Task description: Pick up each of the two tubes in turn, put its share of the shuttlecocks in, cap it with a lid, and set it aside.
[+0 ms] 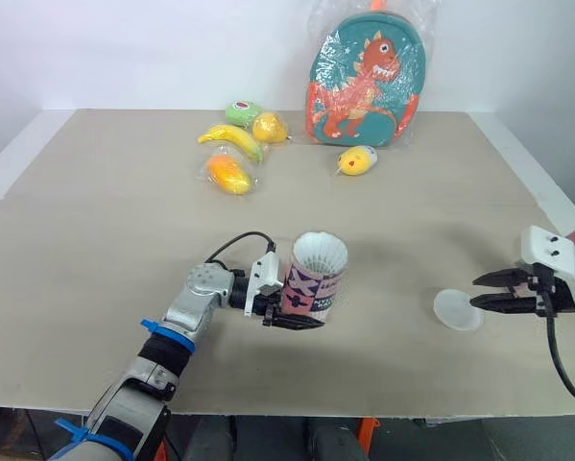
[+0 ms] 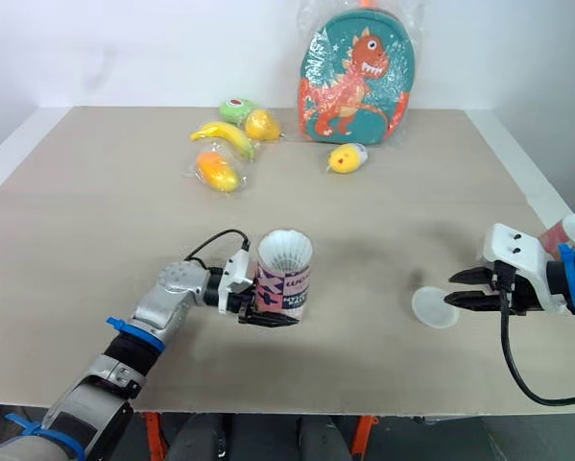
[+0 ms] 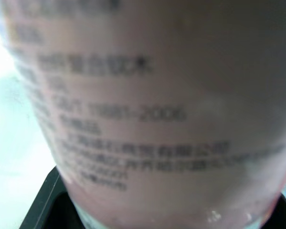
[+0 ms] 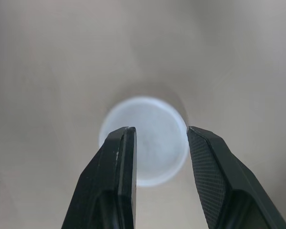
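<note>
- While the left pincer point(image 1: 301, 312) is clamped on the tube point(image 1: 316, 279), that tube stands upright near the front middle of the surface point(image 1: 95, 221); its wall is pink with dark purple patterning
- White shuttlecocks point(image 1: 321, 252) show in the tube's open mouth
- In the left wrist view the tube's print is mostly blurred; one line ending "1881-2006" can be made out
- The right pincer point(image 1: 476, 292) has its two fingers point(image 4: 116, 181) spread apart, holding nothing; it hovers just beside the round translucent lid point(image 4: 154, 138), which lies flat on the surface to the tube's right
- At the far edge leans a teal backpack point(image 1: 367, 79) bearing a red dinosaur, wrapped in clear plastic; a banana point(image 1: 231, 140) lies to its left among other toy fruit
</note>
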Robot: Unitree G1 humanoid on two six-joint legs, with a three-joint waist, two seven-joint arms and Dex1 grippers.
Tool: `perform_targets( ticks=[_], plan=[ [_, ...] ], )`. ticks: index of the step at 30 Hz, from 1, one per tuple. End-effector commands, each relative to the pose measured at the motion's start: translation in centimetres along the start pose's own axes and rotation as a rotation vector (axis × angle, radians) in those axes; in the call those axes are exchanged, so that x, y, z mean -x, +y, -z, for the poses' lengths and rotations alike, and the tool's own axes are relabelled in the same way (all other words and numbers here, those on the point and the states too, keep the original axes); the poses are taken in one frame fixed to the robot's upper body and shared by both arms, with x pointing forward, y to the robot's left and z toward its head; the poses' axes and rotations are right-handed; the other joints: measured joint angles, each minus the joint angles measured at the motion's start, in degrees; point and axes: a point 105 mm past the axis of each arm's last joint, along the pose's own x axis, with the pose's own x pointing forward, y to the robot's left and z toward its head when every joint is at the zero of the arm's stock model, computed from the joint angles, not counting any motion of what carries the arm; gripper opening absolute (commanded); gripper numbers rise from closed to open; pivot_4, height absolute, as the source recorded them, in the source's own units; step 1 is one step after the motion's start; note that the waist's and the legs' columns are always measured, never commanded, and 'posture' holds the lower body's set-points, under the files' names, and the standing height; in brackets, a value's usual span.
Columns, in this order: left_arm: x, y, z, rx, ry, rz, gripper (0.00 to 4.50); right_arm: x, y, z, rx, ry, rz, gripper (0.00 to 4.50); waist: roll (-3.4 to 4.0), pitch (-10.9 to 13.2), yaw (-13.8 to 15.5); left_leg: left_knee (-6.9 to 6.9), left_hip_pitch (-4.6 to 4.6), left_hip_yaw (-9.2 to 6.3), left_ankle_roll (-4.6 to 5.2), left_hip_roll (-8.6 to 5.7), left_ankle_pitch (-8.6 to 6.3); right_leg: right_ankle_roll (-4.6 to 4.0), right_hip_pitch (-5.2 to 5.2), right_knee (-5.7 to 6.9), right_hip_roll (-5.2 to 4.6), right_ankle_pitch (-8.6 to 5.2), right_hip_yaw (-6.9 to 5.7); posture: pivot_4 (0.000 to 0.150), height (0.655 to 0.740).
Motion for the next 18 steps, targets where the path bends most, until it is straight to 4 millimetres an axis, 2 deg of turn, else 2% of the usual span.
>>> perform_targets(
  ticks=[1,6,11,18],
  plan=[
    [-0.4,0.9,-0.1,-0.041,-0.002,-0.025,2.83,-0.2,-0.7,0.0,-0.008,-0.011,0.022,1.89,0.0,0.0,0.0,0.02,0.05,0.0,0.0,-0.01,0.0,0.03,0.06,-0.02,-0.01,0.01,0.0,0.15,0.7347],
    [-0.8,1.3,-0.3,-0.05,-0.024,-0.039,2.83,-1.2,-1.0,0.8,-0.04,0.013,0.01,1.89,0.02,0.0,-0.2,0.02,0.09,0.0,-0.09,-0.03,0.06,0.08,0.1,-0.02,-0.02,0.04,0.02,0.15,0.7347],
    [-0.8,0.7,0.3,-0.029,-0.005,-0.01,2.83,-2.7,-0.6,2.7,-0.063,0.081,-0.025,1.89,0.02,0.0,-0.3,0.01,0.15,-0.01,-0.11,-0.03,0.07,0.09,0.17,-0.02,-0.02,0.04,0.02,0.15,0.7347],
    [-0.7,0.3,0.8,-0.031,0.012,0.002,2.83,-3.4,-0.5,3.2,-0.043,0.108,-0.048,1.89,0.05,0.0,-0.5,-0.02,0.48,-0.01,-0.11,-0.03,0.07,0.09,0.5,-0.02,-0.01,0.01,0.02,0.15,0.7347]
  ],
)
